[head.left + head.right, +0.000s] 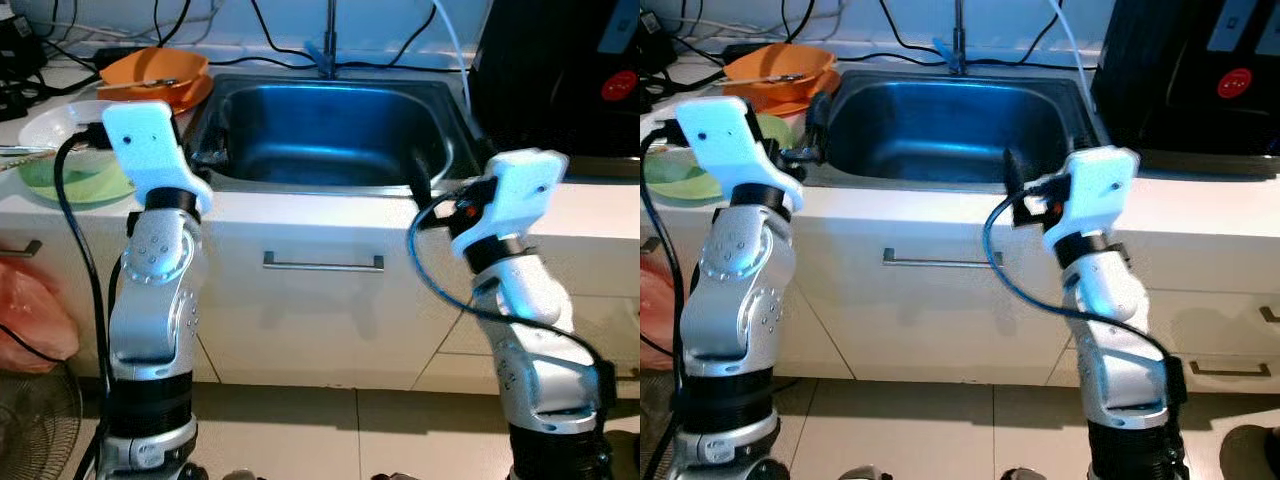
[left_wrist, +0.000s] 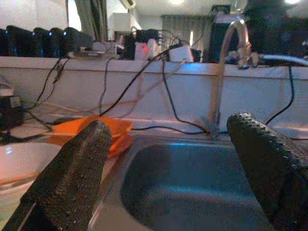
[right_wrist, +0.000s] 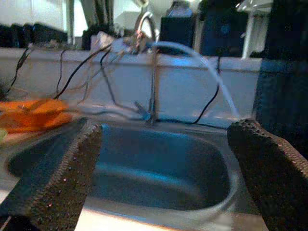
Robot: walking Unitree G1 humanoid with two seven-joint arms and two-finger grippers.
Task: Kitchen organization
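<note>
Both hands (fingers spread) hover at the sink front edge

text: none legible | red round sticker on black appliance: markings too small

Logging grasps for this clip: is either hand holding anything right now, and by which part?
Nothing is held. The left hand and the right hand are both open, poised at the sink's front rim.

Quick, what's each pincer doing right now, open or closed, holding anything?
Left pincer: open, holding nothing, by the sink.
Right pincer: open, holding nothing.
</note>
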